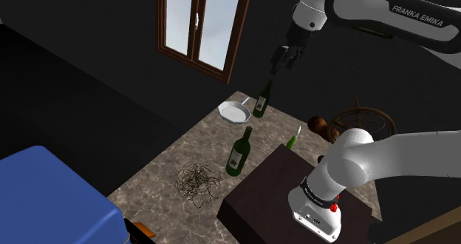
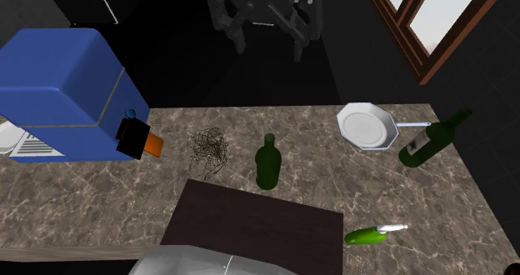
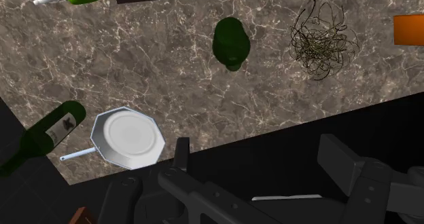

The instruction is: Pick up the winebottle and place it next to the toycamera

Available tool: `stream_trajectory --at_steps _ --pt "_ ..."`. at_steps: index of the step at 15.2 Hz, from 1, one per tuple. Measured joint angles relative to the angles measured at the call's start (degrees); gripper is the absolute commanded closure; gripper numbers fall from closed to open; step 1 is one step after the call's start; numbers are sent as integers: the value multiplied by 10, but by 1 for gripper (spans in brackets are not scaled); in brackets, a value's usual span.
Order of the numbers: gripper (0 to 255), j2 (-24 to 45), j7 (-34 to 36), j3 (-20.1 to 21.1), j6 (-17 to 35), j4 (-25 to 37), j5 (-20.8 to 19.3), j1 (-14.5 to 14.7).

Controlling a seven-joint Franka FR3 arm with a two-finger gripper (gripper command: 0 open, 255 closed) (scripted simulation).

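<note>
Winebottle [image 1: 260, 102] first: you have two dark green ones on the marble table [image 2: 350, 190], and I take the target to be the one standing upright close to the far corner, just beside the white pan [image 2: 367, 125], because the gripper [image 1: 278, 63] hangs high above that end in the shoulder view. You can tell from these views that the gripper is apart, and it holds nothing that you can see. The main risk is that corner: the bottle stands near the table's edge with the pan's handle pointing at it, so an off-centre descent could tip it over the side or snag the handle. You could also go for the wrong one, since the second bottle [image 2: 267, 161] stands mid-table and looks much the same. That second bottle and the wire tangle [image 2: 208, 150] lie between the target and the toycamera [image 2: 136, 138], so a low carry could knock them. The toycamera, black with an orange part, sits right against the blue box [image 2: 67, 73], which leaves you little room to set down. As for writing, the arm [image 1: 410, 17] reads FRANKA EMIKA. Both wine bottles carry pale labels whose marks are not legible.
</note>
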Motion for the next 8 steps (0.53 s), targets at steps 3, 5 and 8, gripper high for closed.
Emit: stream_trajectory --at_steps 3,5,8 --pt "0 -3 6 1 21 -25 2 0" --pt "0 -8 9 -2 50 -61 2 -1" --pt "0 -8 22 1 106 -118 6 -2"
